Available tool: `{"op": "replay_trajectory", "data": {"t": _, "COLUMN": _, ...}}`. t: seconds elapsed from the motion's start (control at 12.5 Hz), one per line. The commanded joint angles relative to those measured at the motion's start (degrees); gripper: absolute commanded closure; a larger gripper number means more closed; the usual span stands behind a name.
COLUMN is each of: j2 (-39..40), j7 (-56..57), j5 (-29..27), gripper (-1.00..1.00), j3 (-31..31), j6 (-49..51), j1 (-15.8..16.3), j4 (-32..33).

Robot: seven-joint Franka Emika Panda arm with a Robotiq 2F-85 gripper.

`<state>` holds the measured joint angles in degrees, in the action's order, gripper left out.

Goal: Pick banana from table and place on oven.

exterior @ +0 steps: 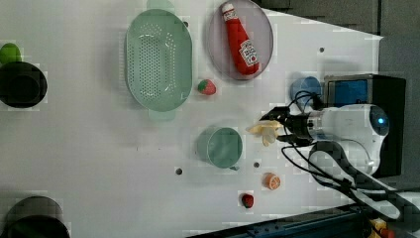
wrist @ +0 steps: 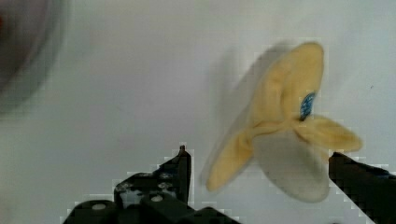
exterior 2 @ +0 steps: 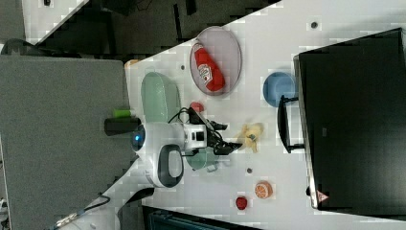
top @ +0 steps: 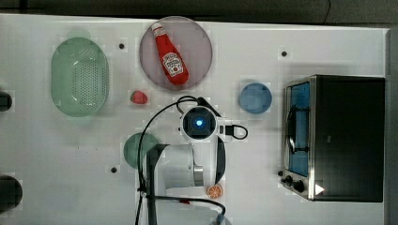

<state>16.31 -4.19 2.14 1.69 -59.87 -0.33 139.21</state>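
Small pale yellow toy banana (wrist: 280,140) with splayed peel strips and a tiny blue sticker, lying on the large white counter (top: 70,150). Placed between the green round cup (exterior: 224,147) and the boxy toaster oven (exterior 2: 352,120) with black top and blue-tinted glass door, well apart from the oven in the right view. Banana also seen in the left view (exterior: 265,130) and the right view (exterior 2: 251,134).

White robot arm reaching out low over the counter, black two-fingered end effector (wrist: 261,172) spread wide apart, one finger (wrist: 180,170) on either side of the banana, nothing gripped. Cannot tell whether either finger touches the peel.

Judged to be light and soft, probably plush or foam, likely to squash and not break. Floppy peel strips poor to grip: likely to bend or slip free. Best hold judged to be across the pale, thicker core where the strips meet, near the blue sticker.

Elsewhere: red ketchup bottle (top: 170,56) on a greyish round plate (top: 197,47), pale green perforated oval basket (top: 80,77), small blue bowl (top: 256,98) just beside the oven, orange slice (top: 214,191), strawberry (top: 139,97).
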Motion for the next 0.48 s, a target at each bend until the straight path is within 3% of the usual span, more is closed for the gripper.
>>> {"op": "replay_trajectory", "data": {"t": 0.08, "j2": 2.2, "j7": -0.8, "j5": -0.7, "gripper": -0.43, "j3": -0.6, "j6": -4.2, "j1": -0.2, "j4": 0.0}}
{"op": "replay_trajectory", "data": {"t": 0.4, "j2": 3.1, "j7": -0.8, "j5": -0.7, "gripper": 0.5, "j3": -0.5, "j6": -4.5, "j1": -0.1, "j4": 0.1}}
{"op": "replay_trajectory", "data": {"t": 0.48, "j2": 3.1, "j7": -0.8, "j5": -0.7, "gripper": 0.58, "j3": -0.5, "j6": -4.5, "j1": -0.2, "j4": 0.1}}
